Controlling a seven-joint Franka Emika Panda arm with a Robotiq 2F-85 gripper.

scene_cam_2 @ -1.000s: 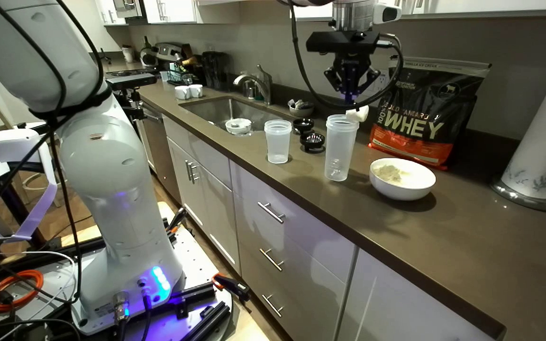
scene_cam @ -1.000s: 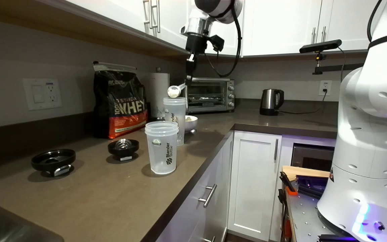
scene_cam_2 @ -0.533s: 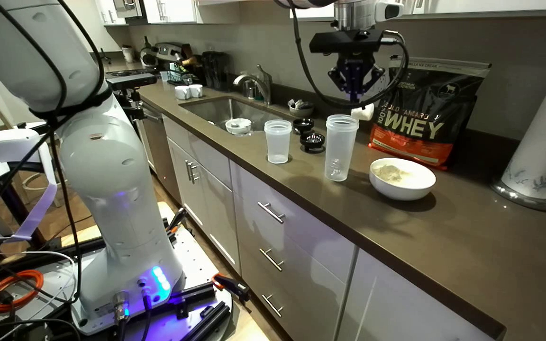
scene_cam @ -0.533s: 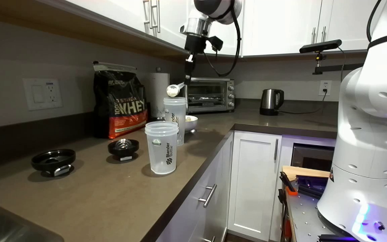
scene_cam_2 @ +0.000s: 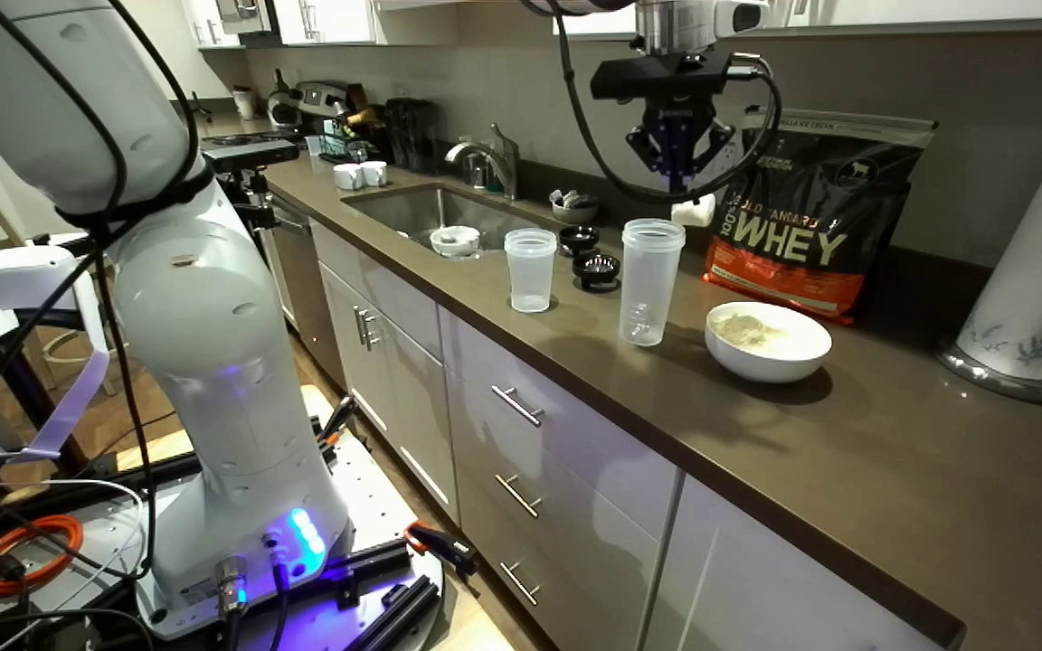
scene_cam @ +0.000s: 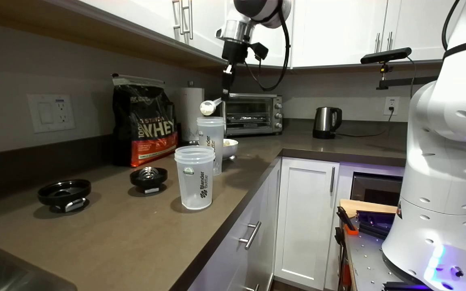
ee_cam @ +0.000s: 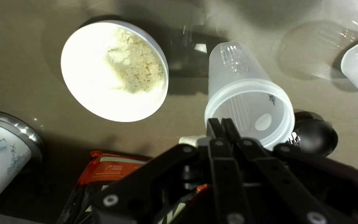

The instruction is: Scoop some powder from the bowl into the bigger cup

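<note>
In an exterior view, the jaws clasp a scoop (scene_cam: 212, 106) by its handle, its mouth tipped sideways with pale powder (scene_cam: 206, 108) showing inside. The scoop hangs just above the bigger cup (scene_cam: 217, 139), which stands upright on the table (scene_cam: 107, 230). Partly hidden behind that cup is a white bowl (scene_cam: 229, 150); a shorter cup (scene_cam: 194, 182) stands in front. Two black lids (scene_cam: 136, 178) lie nearby, and a whey bag (scene_cam: 150, 125) stands by the wall.

In an exterior view, the scoop appears slightly to one side of the bigger cup's rim. More powder lies in the bowl, near a paper towel roll (scene_cam_2: 1037, 271).

In the wrist view, the jaws are pressed narrow, their tips overlapping the bigger cup's rim. A pale bit of the scoop shows beside them; the rest is hidden.
</note>
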